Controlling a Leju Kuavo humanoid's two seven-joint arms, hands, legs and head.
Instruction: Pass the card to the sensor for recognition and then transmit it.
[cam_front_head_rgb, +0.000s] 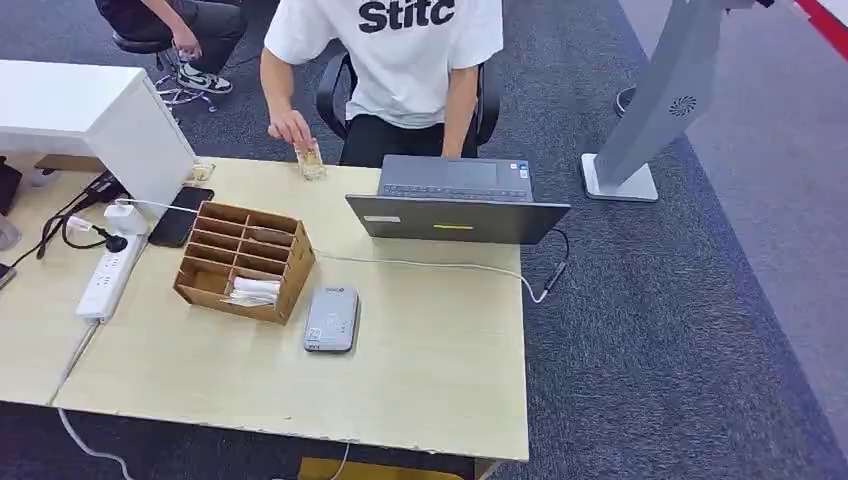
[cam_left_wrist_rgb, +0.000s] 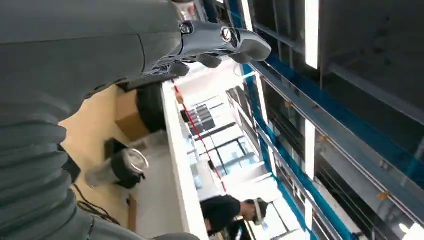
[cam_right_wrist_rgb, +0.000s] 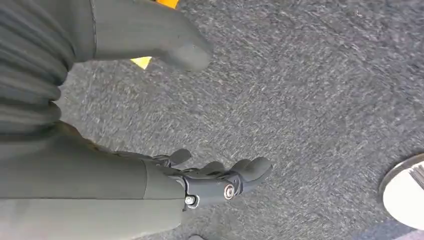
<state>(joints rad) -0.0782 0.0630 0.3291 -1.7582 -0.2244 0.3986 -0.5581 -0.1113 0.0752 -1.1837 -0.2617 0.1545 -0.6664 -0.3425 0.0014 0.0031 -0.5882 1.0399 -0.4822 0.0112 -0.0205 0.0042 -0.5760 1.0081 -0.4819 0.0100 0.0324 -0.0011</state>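
Observation:
On the wooden table (cam_front_head_rgb: 420, 370) a grey card sensor (cam_front_head_rgb: 331, 318) lies flat beside a cardboard organizer (cam_front_head_rgb: 245, 260). White cards (cam_front_head_rgb: 252, 291) lie in the organizer's near compartment. My left hand (cam_left_wrist_rgb: 215, 42) is raised towards the ceiling lights, its fingers loosely extended and holding nothing. Over grey carpet hangs my right hand (cam_right_wrist_rgb: 210, 182), its thumb (cam_right_wrist_rgb: 182, 50) well apart from the fingers and nothing held. A person's hand (cam_front_head_rgb: 292, 128) rests on a small pale object (cam_front_head_rgb: 311, 162) at the table's far edge.
A person in a white T-shirt (cam_front_head_rgb: 400, 60) sits across the table behind an open laptop (cam_front_head_rgb: 455, 205). A power strip (cam_front_head_rgb: 108, 278), a black phone (cam_front_head_rgb: 180, 215) and a white box (cam_front_head_rgb: 110, 120) crowd the left. A grey stand (cam_front_head_rgb: 650, 110) is on the carpet at right.

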